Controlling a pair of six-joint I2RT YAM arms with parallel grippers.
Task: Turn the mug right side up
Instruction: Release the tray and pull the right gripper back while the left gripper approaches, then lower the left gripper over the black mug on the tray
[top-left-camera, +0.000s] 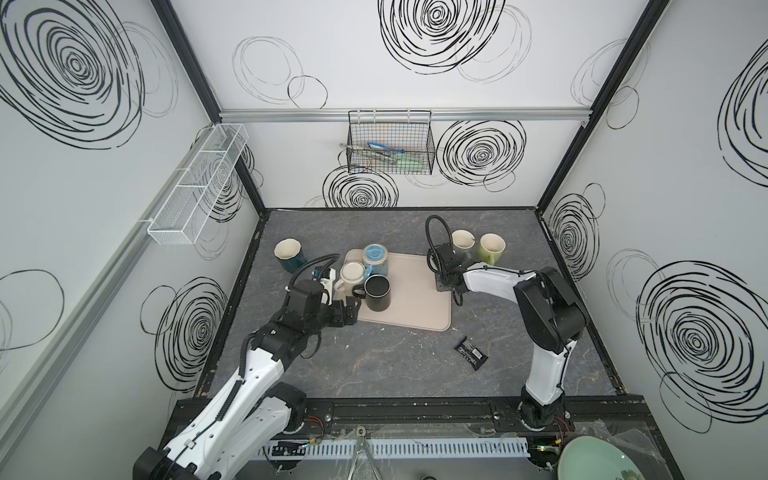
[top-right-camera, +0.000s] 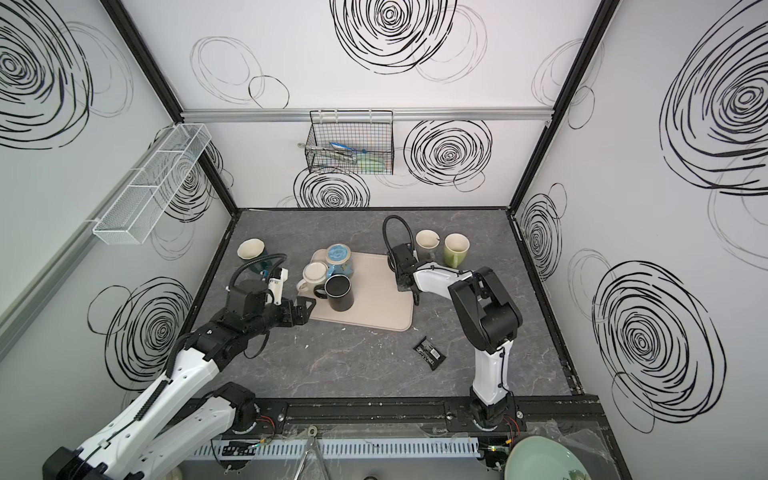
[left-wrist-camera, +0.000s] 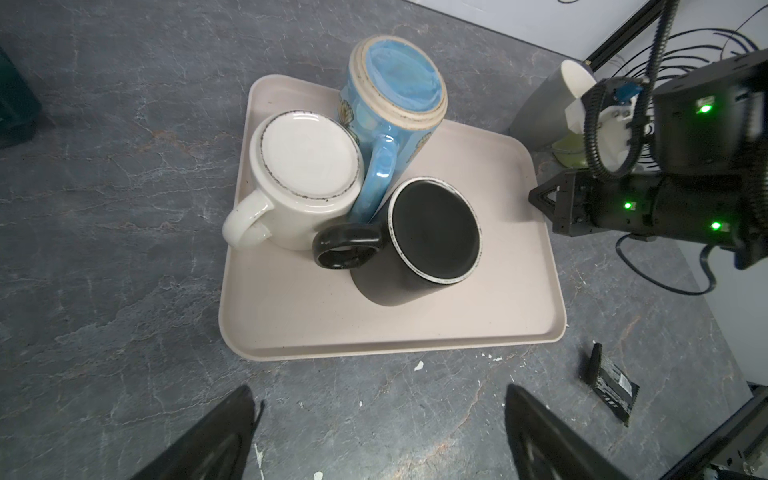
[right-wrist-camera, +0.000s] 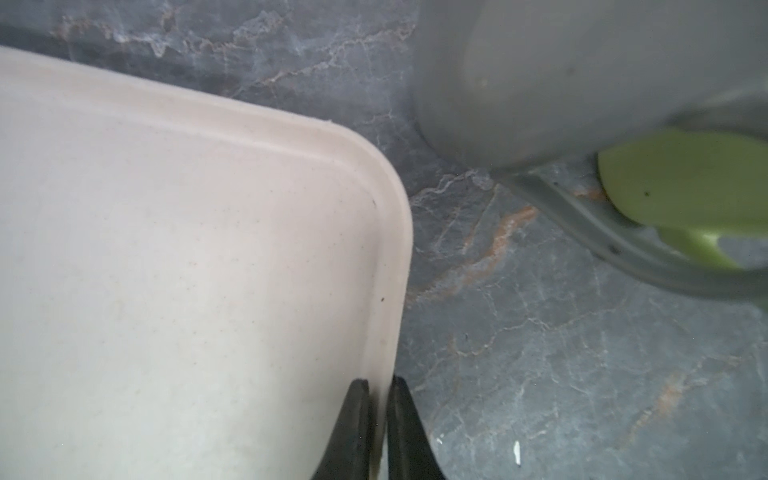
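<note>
Grey stone-look tabletop (top-left-camera: 374, 374), boxed in by white walls scrawled with black spirals, is carrying a beige tray (top-left-camera: 415, 307) with rounded corners and a low raised rim. Three mugs are crowding the tray's far-left corner, touching one another. A blue mug (left-wrist-camera: 395, 108) and a white mug (left-wrist-camera: 307, 166) are sitting base up. A black mug (left-wrist-camera: 432, 232), nearest the tray's middle, is showing a flat dark disc ringed in pale speckle, apparently its base too.

Left of the tray, a teal mug (top-left-camera: 289, 253) is standing mouth up, showing a cream inside. Behind the tray's far-right corner, a grey mug (top-left-camera: 462, 241) and a green mug (top-left-camera: 491, 247) are standing upright side by side. On the wall behind the tray, a black wire basket (top-left-camera: 390, 145) is holding metal tongs and blue and green items too small to name.

A black packet (top-left-camera: 470, 352) is lying on the tabletop in front of the tray's near-right corner, its print too small to read. The glossy blue mug is wearing a leaf motif and a rough, unglazed foot ring.

The right gripper (right-wrist-camera: 377, 384) is pinching the tray's right rim, jaws nearly together with the rim between them. The left gripper (left-wrist-camera: 380, 399) is hovering off the tray's near-left corner, jaws spread wide and holding nothing.
</note>
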